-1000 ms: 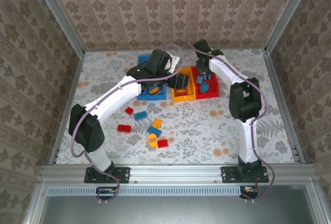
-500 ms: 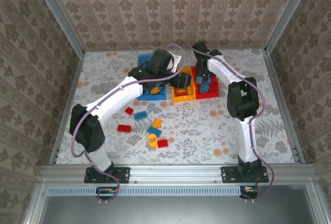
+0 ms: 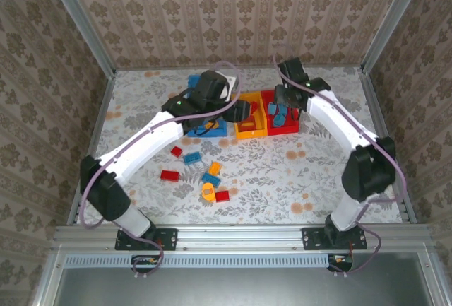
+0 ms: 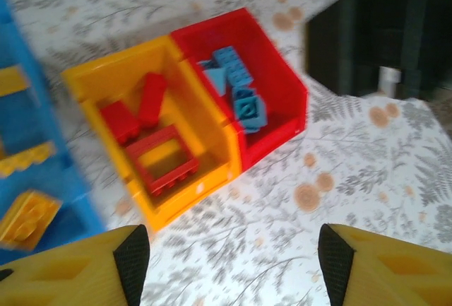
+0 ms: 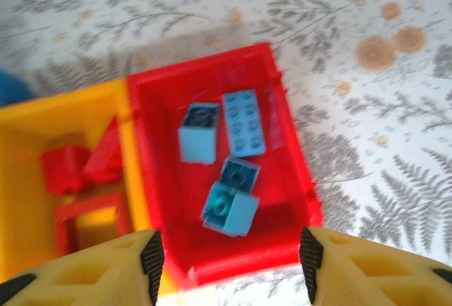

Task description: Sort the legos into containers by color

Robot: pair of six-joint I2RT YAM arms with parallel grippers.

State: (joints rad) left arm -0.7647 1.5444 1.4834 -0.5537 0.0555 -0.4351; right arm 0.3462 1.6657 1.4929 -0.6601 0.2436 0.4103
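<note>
The right end effector (image 5: 229, 265) is spread and empty above the red bin (image 5: 298, 172), which holds blue bricks (image 5: 244, 122). The left end effector (image 4: 226, 263), also spread and empty, hangs near the yellow bin (image 4: 113, 83), which holds red bricks (image 4: 152, 97). Other legos (image 3: 210, 177) lie loose on the desk (image 3: 282, 172).

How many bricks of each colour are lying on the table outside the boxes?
Red bricks: 3
Blue bricks: 2
Orange bricks: 2
Total: 7
</note>
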